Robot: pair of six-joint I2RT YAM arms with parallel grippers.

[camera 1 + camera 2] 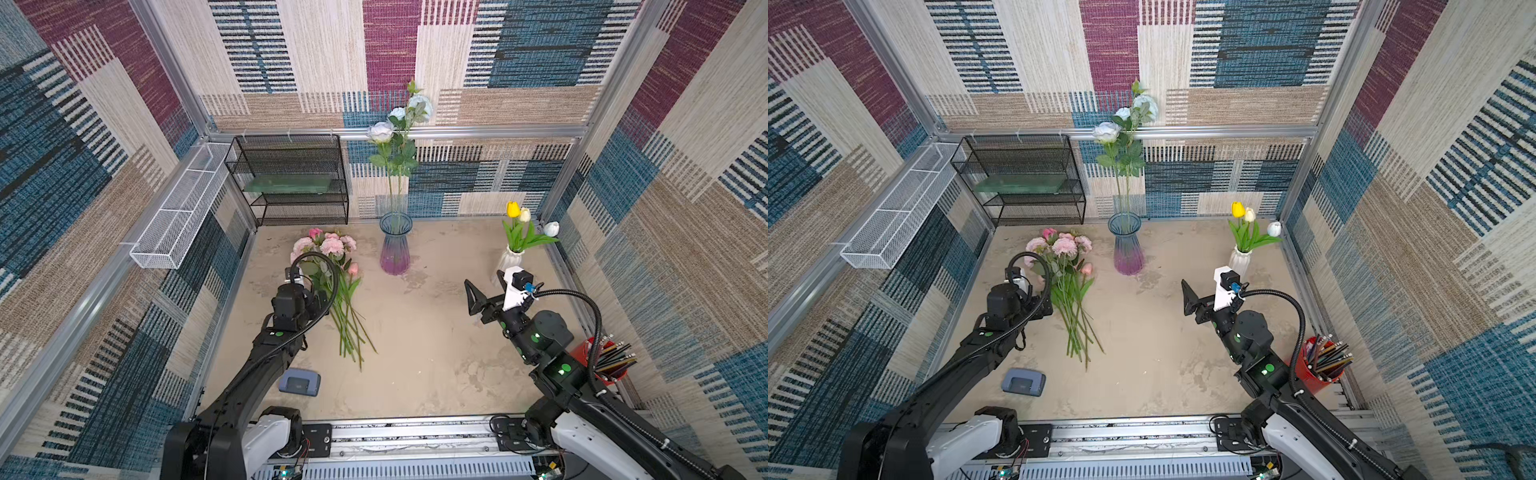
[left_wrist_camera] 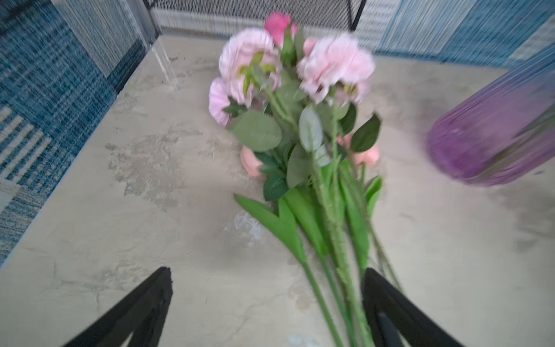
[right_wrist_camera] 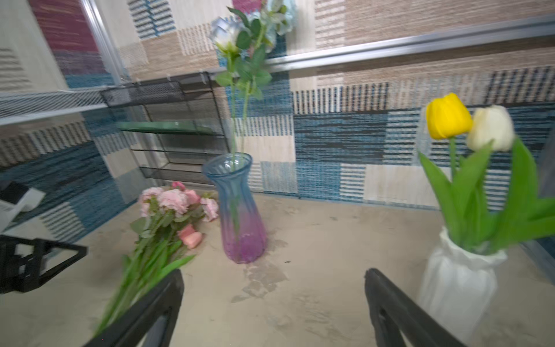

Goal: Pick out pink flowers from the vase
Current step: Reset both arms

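Ruffled pink flowers [image 1: 332, 246] lie bundled on the mottled tabletop [image 1: 436, 332] beside the ribbed glass vase [image 1: 395, 249], with left gripper [image 2: 267, 273] and right gripper [image 3: 274, 272] both spread wide, holding nothing.

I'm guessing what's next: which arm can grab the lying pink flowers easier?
Left: its open black tool is by the long-stemmed pink flowers; the right tool is beside the white ribbed vase.
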